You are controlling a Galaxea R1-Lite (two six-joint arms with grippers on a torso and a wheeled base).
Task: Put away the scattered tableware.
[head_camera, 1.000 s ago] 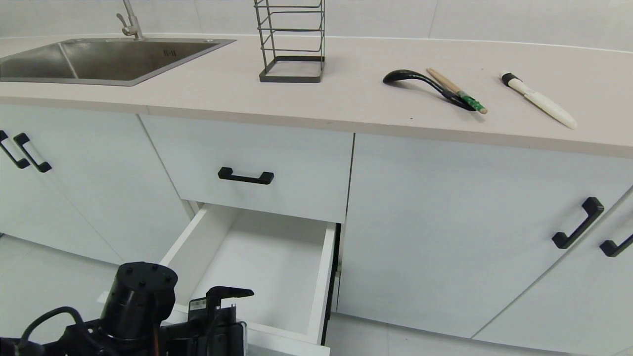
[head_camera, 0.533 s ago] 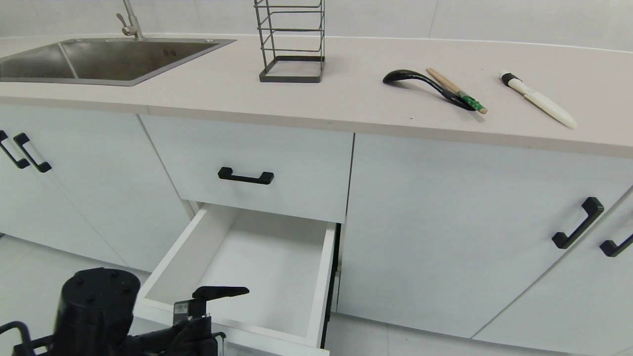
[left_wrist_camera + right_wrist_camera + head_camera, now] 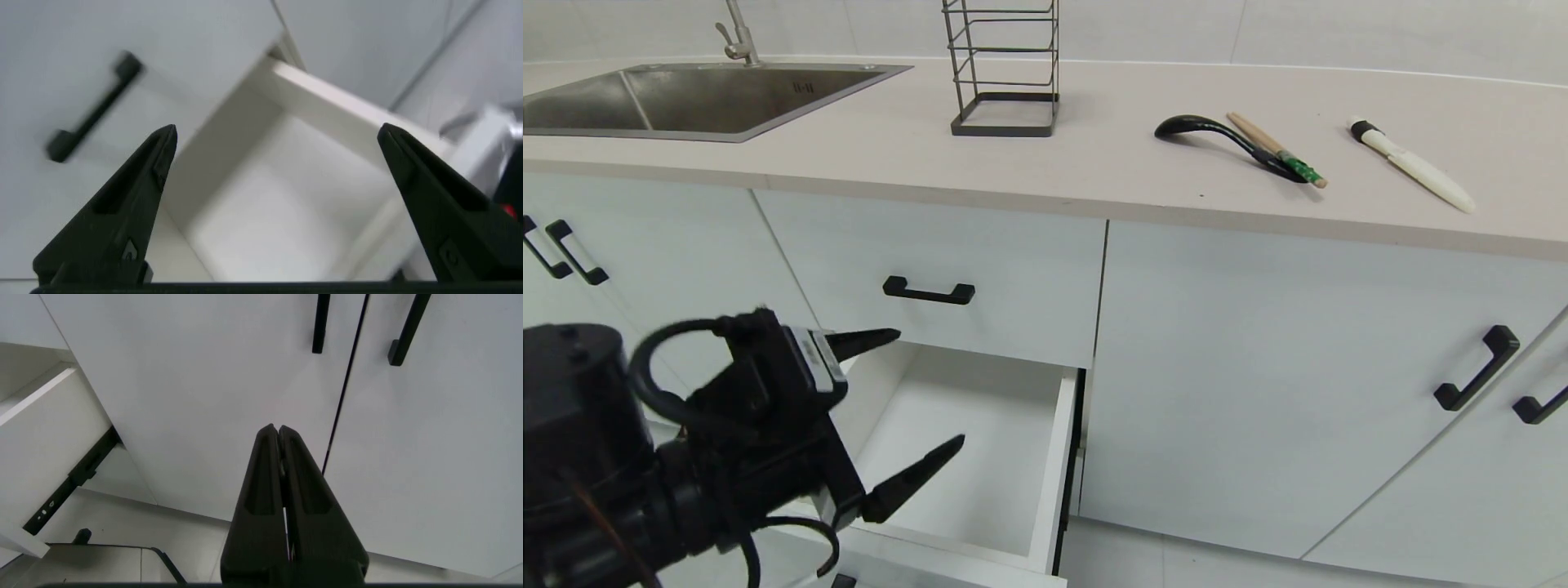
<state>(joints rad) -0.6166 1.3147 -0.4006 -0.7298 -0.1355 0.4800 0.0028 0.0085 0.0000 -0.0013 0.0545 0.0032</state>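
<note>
My left pincer (image 3: 931, 385) hung wide open and empty over the left side of the pulled-out drawer (image 3: 1055, 457), while my right pincer (image 3: 279, 433), fingers pressed together on nothing, pointed at the cupboard doors (image 3: 204, 392). The ladle (image 3: 1217, 133), the chopsticks (image 3: 1278, 151) and the white knife (image 3: 1413, 167) lay on the table (image 3: 1094, 175), well above and to the right of the drawer, each with its long axis slanting from far left to near right. By my reckoning the right arm sat nearer them, and a grasp would have to come across that slant.
</note>
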